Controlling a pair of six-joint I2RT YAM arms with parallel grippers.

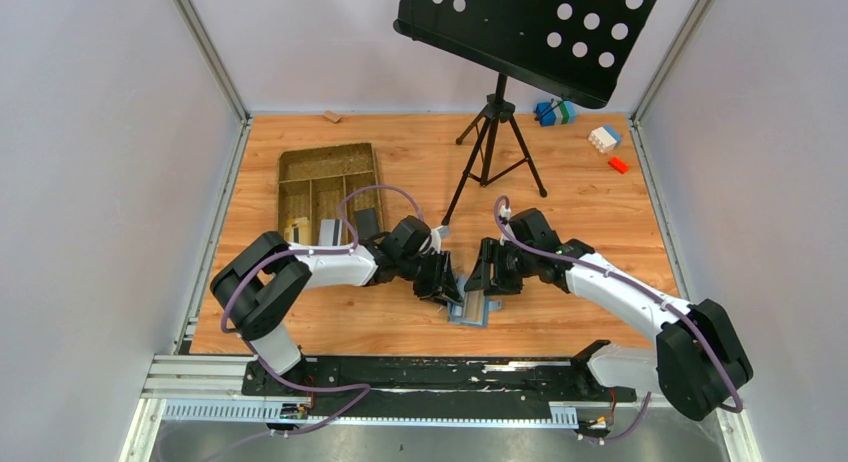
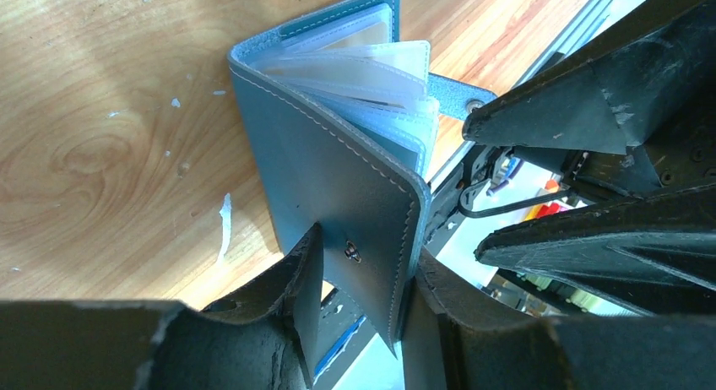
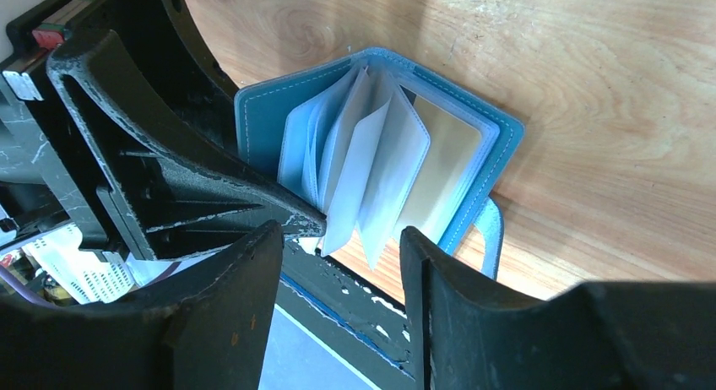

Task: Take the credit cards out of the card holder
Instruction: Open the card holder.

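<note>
The blue card holder (image 1: 472, 307) stands open on the wood near the table's front edge, between both grippers. My left gripper (image 1: 443, 282) has one blue cover (image 2: 338, 179) between its fingers, but they are not closed on it (image 2: 363, 255). My right gripper (image 3: 342, 238) is open, with the tips of the clear sleeves (image 3: 371, 170) hanging loose between its fingers. A pale shiny face (image 3: 443, 154) shows behind the last sleeve; I cannot tell whether it is a credit card. A black card-like piece (image 1: 367, 222) and a grey one (image 1: 328, 230) lie in the tray.
The brown compartmented tray (image 1: 300, 167) lies at the back left. A music stand's tripod (image 1: 495, 132) rises just behind the grippers. Toy blocks (image 1: 605, 137) sit at the back right. The black rail (image 1: 400, 372) runs along the front edge.
</note>
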